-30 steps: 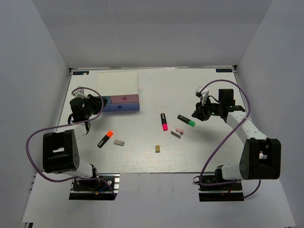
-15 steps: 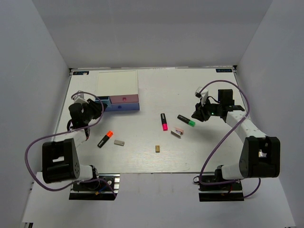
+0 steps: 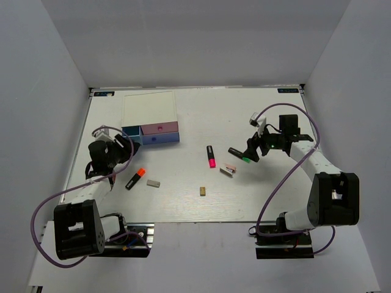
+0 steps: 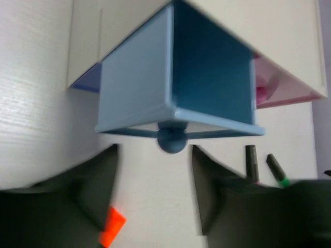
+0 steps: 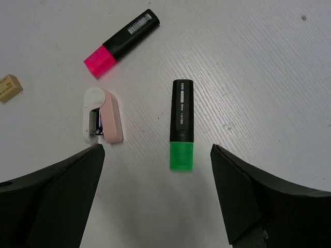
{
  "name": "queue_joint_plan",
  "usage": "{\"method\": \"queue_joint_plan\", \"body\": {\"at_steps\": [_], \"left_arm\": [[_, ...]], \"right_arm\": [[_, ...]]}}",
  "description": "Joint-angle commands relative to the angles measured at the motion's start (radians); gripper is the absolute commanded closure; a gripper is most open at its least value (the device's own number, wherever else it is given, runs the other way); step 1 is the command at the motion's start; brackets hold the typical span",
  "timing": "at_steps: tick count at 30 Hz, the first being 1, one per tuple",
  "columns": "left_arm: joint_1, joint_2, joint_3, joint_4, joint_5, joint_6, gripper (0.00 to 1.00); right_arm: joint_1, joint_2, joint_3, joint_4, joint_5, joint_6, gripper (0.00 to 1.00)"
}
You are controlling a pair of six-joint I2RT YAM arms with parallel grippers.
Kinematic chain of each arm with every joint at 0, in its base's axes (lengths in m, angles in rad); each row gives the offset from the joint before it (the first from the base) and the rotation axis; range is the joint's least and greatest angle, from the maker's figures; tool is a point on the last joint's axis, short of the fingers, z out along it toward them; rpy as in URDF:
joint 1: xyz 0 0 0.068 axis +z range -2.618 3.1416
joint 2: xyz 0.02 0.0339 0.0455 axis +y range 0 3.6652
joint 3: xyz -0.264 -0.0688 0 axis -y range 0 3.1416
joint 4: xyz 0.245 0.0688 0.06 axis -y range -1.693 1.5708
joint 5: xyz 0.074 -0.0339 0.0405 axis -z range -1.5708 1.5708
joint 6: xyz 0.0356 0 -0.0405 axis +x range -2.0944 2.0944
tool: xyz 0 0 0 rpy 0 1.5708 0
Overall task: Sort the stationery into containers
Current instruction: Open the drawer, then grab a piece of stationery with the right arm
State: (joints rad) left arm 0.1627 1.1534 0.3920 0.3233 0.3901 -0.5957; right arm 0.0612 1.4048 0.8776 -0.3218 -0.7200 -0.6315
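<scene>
The light blue drawer (image 4: 207,67) stands pulled out of the white-topped box (image 3: 149,108), its knob (image 4: 172,140) just ahead of my open left gripper (image 4: 155,178) and free of both fingers. The pink drawer (image 3: 160,127) and purple drawer (image 3: 160,139) are shut. My right gripper (image 5: 156,155) is open wide above the green-capped highlighter (image 5: 181,124), which lies between its fingers, off centre towards the right one. The pink-capped highlighter (image 5: 121,43), pink-white stapler (image 5: 102,120) and tan eraser (image 5: 10,87) lie close by. The orange-capped highlighter (image 3: 135,179) and grey-white eraser (image 3: 153,182) lie near my left gripper (image 3: 121,145).
White walls close the table (image 3: 183,201) in at the back and on both sides. Both arm bases sit at the near edge. The box stands at the back left, with its drawers facing the front.
My left gripper pulled the light blue drawer out toward the front, then opened off its knob. My right gripper opened wide over the green-capped highlighter.
</scene>
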Motion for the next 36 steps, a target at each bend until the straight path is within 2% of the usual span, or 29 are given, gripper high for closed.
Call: {"method": "queue_joint_plan", "body": {"at_steps": [1, 2, 5, 8, 10, 11, 12, 13, 14, 15, 16, 17, 18, 19, 21, 23, 24, 27, 29, 36], "left_arm": [[0.006, -0.014, -0.010, -0.087, -0.019, 0.034, 0.26], [0.006, -0.023, 0.001, -0.098, -0.019, 0.034, 0.23], [0.006, -0.037, 0.022, -0.127, -0.019, 0.043, 0.21], [0.006, -0.079, 0.045, -0.187, -0.019, 0.062, 0.21], [-0.006, -0.136, 0.060, -0.268, -0.030, 0.085, 0.21], [-0.017, -0.159, 0.074, -0.295, -0.042, 0.100, 0.23], [-0.017, -0.182, 0.074, -0.325, -0.042, 0.100, 0.25], [-0.017, -0.204, 0.074, -0.380, -0.042, 0.111, 0.30], [-0.017, -0.252, 0.074, -0.404, -0.033, 0.111, 0.45], [-0.017, -0.277, 0.074, -0.423, -0.019, 0.111, 0.54], [-0.017, -0.302, 0.065, -0.459, -0.008, 0.102, 0.61], [-0.017, -0.322, 0.051, -0.483, 0.001, 0.093, 0.71], [-0.017, -0.355, 0.051, -0.506, 0.016, 0.093, 0.75], [-0.017, -0.369, 0.039, -0.551, 0.027, 0.093, 0.78], [-0.017, -0.414, 0.028, -0.593, 0.045, 0.059, 0.78], [-0.017, -0.449, 0.007, -0.602, 0.067, 0.027, 0.65], [-0.017, -0.464, 0.007, -0.612, 0.067, -0.005, 0.48], [-0.017, -0.485, 0.007, -0.645, 0.067, -0.029, 0.36], [-0.017, -0.485, 0.028, -0.671, 0.067, -0.038, 0.32], [-0.017, -0.506, 0.041, -0.725, 0.058, -0.038, 0.31]], "right_arm": [[0.011, 0.017, 0.053, -0.068, -0.082, -0.101, 0.10], [0.020, 0.020, 0.060, -0.080, -0.097, -0.115, 0.10], [0.040, 0.034, 0.078, -0.124, -0.150, -0.175, 0.10], [0.069, 0.048, 0.084, -0.154, -0.154, -0.242, 0.16], [0.088, 0.065, 0.095, -0.180, -0.167, -0.281, 0.31], [0.094, 0.065, 0.103, -0.236, -0.185, -0.362, 0.39], [0.121, 0.066, 0.110, -0.256, -0.203, -0.387, 0.56], [0.133, 0.071, 0.112, -0.291, -0.217, -0.413, 0.64], [0.147, 0.069, 0.115, -0.318, -0.222, -0.484, 0.72], [0.188, 0.072, 0.110, -0.332, -0.229, -0.503, 0.78], [0.206, 0.072, 0.107, -0.347, -0.229, -0.519, 0.77], [0.236, 0.072, 0.103, -0.352, -0.228, -0.555, 0.72], [0.276, 0.079, 0.101, -0.361, -0.226, -0.585, 0.64], [0.311, 0.082, 0.094, -0.362, -0.211, -0.603, 0.53], [0.366, 0.102, 0.092, -0.355, -0.193, -0.626, 0.45], [0.422, 0.124, 0.090, -0.344, -0.170, -0.626, 0.40], [0.440, 0.138, 0.089, -0.327, -0.159, -0.623, 0.38], [0.547, 0.184, 0.084, -0.258, -0.108, -0.582, 0.34], [0.597, 0.213, 0.087, -0.183, -0.055, -0.513, 0.30], [0.729, 0.269, 0.069, -0.008, 0.109, -0.353, 0.30]]}}
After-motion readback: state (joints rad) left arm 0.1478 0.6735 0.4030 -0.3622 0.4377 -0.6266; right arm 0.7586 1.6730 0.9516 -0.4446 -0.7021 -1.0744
